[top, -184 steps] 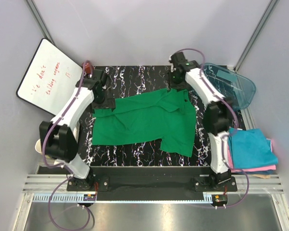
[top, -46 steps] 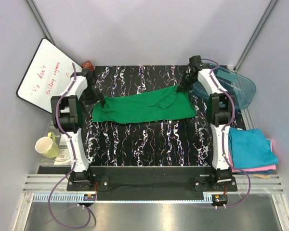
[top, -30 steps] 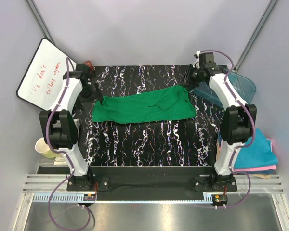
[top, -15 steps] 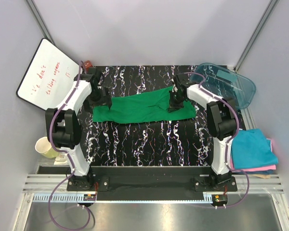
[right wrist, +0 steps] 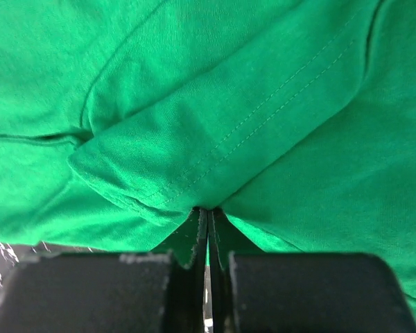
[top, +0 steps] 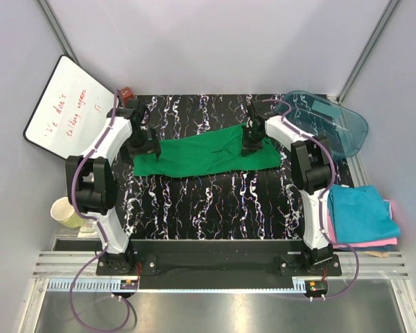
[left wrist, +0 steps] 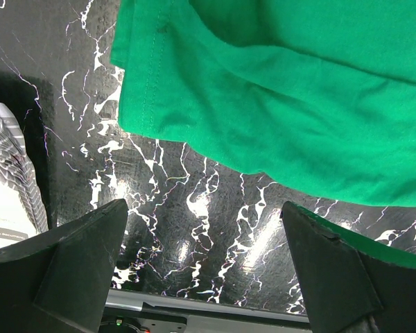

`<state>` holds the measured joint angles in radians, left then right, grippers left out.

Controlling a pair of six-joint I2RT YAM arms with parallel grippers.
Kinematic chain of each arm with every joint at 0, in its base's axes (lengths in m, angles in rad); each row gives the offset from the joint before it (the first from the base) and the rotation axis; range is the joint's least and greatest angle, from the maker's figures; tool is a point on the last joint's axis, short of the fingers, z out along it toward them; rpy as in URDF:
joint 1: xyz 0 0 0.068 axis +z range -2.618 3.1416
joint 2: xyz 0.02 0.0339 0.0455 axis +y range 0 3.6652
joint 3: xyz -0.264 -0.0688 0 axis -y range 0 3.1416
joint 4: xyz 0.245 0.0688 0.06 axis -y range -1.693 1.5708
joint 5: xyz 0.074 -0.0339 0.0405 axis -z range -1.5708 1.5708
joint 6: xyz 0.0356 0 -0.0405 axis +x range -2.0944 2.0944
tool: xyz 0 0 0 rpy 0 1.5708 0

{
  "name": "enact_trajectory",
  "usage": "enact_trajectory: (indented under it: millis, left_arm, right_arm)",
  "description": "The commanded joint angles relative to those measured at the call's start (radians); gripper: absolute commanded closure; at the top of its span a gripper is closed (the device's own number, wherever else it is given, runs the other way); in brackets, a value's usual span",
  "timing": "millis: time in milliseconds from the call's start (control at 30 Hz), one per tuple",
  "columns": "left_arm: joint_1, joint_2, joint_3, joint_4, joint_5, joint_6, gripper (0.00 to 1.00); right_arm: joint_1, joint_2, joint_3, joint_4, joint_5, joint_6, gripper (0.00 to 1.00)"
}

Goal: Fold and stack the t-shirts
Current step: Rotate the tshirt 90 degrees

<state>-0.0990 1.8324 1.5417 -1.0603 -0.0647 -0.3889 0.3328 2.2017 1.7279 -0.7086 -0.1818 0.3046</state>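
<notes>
A bright green t-shirt [top: 208,156] lies folded into a long band across the black marbled table [top: 215,201]. My right gripper [top: 249,148] stands on its right part, shut on a hemmed fold of the green cloth [right wrist: 194,104], which puckers into the jaws [right wrist: 206,211]. My left gripper [top: 148,147] hovers at the shirt's left end, wide open with only bare tabletop between its fingers [left wrist: 202,207]; the green hem [left wrist: 277,104] lies just beyond them. A folded teal-blue shirt [top: 360,211] tops a stack on pink [top: 371,243] and tan [top: 383,254] ones at the right edge.
A clear teal plastic tub [top: 336,125] lies at the back right, close to the right arm. A whiteboard [top: 69,107] leans at the back left, with a small red object [top: 127,92] beside it. A yellow mug [top: 66,211] stands off the table's left side.
My right gripper came down from beside the tub onto the shirt's right part and shut on a fold. My left gripper sank a little at the shirt's left end.
</notes>
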Motion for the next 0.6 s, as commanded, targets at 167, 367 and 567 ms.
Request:
enact_trajectory:
  millis: [167, 367, 567]
  left_arm:
    - [-0.002, -0.004, -0.015, 0.014, -0.015, 0.022, 0.01]
    - [-0.002, 0.004, -0.011, 0.011, -0.027, 0.041, 0.01]
    - [-0.002, 0.014, 0.004, -0.001, -0.038, 0.059, 0.01]
  right_arm:
    - [0.000, 0.110, 0.272, -0.008, 0.001, 0.037, 1.00]
    - [0.000, 0.203, 0.449, -0.045, -0.027, 0.063, 1.00]
    - [0.002, 0.387, 0.737, -0.135, -0.044, 0.088, 1.00]
